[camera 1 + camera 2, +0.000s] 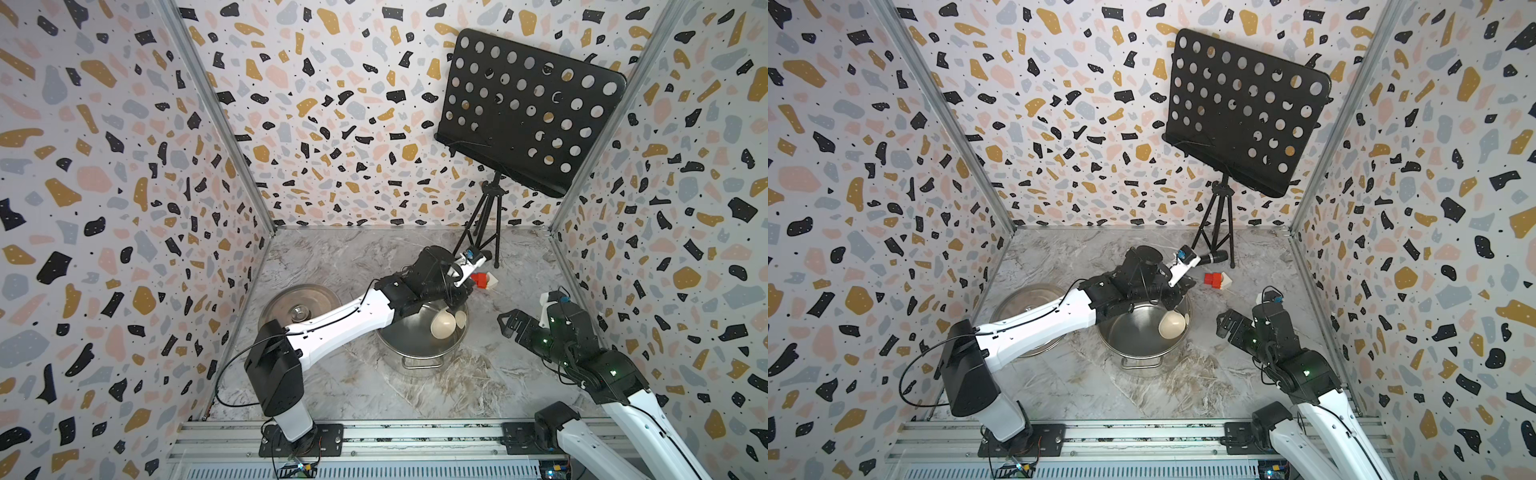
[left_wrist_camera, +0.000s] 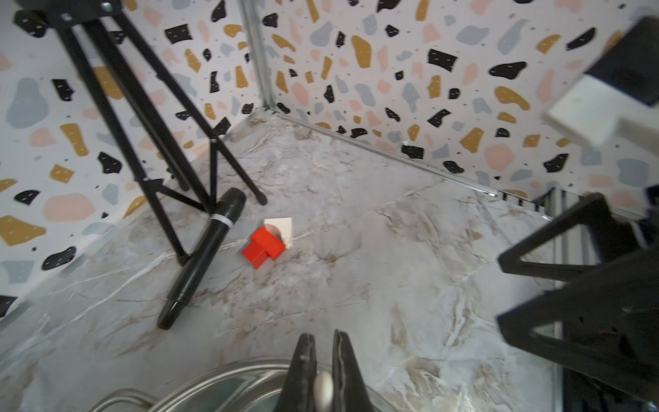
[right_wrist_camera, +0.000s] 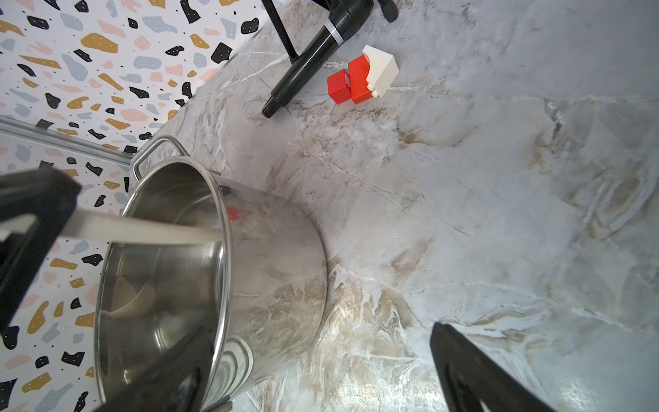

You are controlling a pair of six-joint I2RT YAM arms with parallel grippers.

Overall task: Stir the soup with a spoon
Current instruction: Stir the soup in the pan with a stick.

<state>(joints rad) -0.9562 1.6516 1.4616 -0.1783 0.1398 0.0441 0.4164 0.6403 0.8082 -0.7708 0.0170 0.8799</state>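
A black perforated music stand [image 1: 528,108] tops a black tripod [image 1: 484,226] at the back of the marble table [image 1: 374,386]. A black microphone [image 2: 203,257] lies against the tripod's feet. Just beyond it from the tripod, 2 red bricks [image 2: 264,246] and 1 white brick [image 3: 383,69] sit clustered, touching. A steel lid [image 1: 286,301] lies well apart from the tripod.

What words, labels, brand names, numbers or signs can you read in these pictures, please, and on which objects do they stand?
None: no words, numbers or logos are readable in any view.
microphone: a plain white band only.
steel pot: a red fleck on its wall, seemingly a reflection, no label.
red and white blocks: a tiny bluish spot, too small to read.
spoon: plain cream, unmarked.
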